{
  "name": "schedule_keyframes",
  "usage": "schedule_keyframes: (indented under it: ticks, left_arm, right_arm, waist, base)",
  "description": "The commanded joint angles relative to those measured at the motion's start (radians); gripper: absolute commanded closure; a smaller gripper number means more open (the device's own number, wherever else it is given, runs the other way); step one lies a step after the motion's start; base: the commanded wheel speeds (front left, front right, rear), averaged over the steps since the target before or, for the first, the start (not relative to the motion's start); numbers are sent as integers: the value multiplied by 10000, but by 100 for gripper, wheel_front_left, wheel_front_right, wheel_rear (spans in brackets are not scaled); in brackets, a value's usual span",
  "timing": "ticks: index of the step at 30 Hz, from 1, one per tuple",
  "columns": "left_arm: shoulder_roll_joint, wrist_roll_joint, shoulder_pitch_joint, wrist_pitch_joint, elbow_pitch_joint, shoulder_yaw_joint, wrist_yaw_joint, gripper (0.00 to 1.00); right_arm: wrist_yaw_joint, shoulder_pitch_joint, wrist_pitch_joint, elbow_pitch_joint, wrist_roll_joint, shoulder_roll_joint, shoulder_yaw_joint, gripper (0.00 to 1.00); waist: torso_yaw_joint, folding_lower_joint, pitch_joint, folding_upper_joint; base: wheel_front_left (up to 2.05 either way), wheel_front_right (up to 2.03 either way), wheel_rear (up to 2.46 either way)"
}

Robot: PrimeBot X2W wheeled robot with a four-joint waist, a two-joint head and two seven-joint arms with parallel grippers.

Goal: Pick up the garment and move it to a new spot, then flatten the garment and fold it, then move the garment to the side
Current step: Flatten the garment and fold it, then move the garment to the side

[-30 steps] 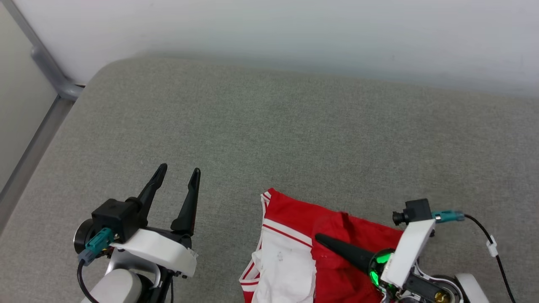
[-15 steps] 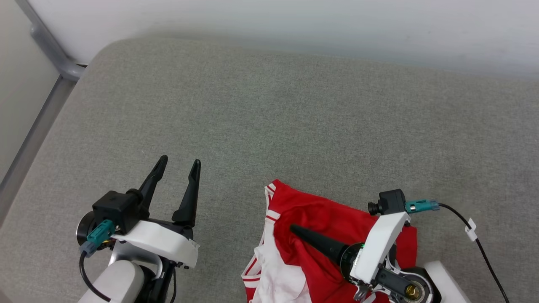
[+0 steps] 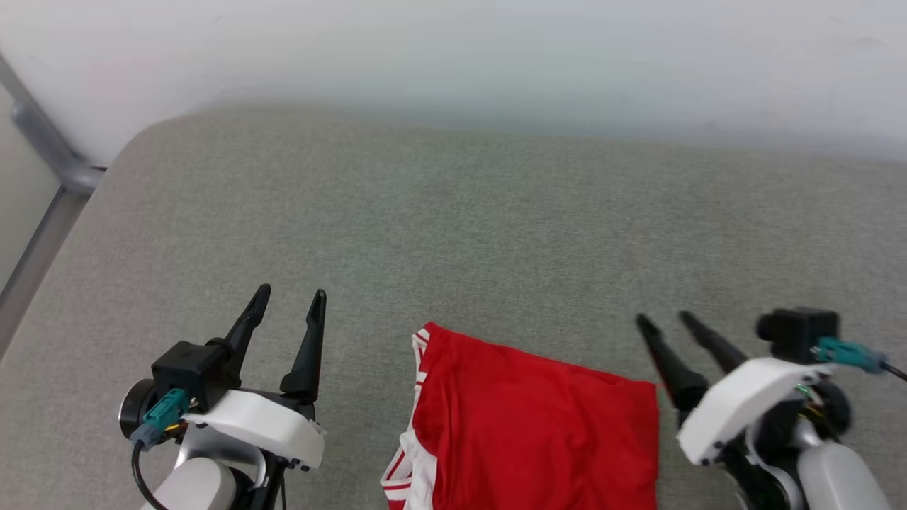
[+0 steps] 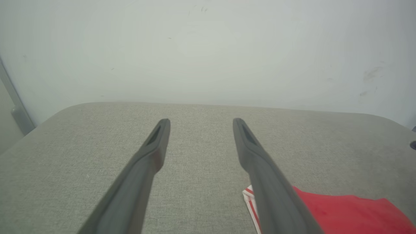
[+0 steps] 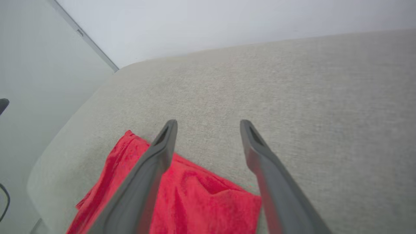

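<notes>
The garment [image 3: 538, 432] lies folded on the grey cushion at the bottom middle of the head view, red side up, with white and striped trim showing at its left edge. It also appears as a red patch [image 4: 344, 211] in the left wrist view and under the fingers [image 5: 182, 195] in the right wrist view. My right gripper [image 3: 665, 323] stands open just off the garment's right edge, holding nothing. My left gripper [image 3: 292, 299] stands open to the garment's left, apart from it and empty.
The grey fabric surface [image 3: 453, 227] stretches wide beyond the garment up to a pale wall [image 3: 453, 49]. A grey metal rail [image 3: 42, 149] runs along the left edge. The surface's rounded corner is at the far left.
The right gripper let go of the garment and drew away to the right. The red layer now lies flat over the white part. The head camera has shifted slightly.
</notes>
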Motion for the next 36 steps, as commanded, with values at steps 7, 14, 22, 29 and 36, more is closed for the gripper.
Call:
schedule_keyframes:
  ticks: [7,14,22,29,36]
  left_arm:
    - [69,45,348,-42,-50,153,239,0]
    - [-3,179,812,-66,-148,400,343,0]
    - [-57,385,1297,-73,-156,545,365,0]
    - [-108,458,1334,-66,-136,624,287,0]
    - [-206,556,1139,-65,-185,732,195,0]
  right_arm:
    - [-4,941,-901,-983,-2726,331,-2082,0]
    - [-4,1643,-2213,-2114,-3584,532,-2506,0]
    - [-5,2474,-2199,-2635,-3187,592,-2425,0]
    - [-5,2706,-1922,-2756,-2830,595,-2479,0]
    - [-3,2843,-825,-2466,-2113,590,-2843,0]
  waist:
    - [-382,1,-350,0]
    - [-625,1,-687,0]
    - [-645,1,-1027,0]
    - [-639,1,-1096,0]
    - [-578,1,-986,0]
  base:
    - [0,0,0]
    - [0,0,0]
    - [0,0,0]
    - [0,0,0]
    - [0,0,0]
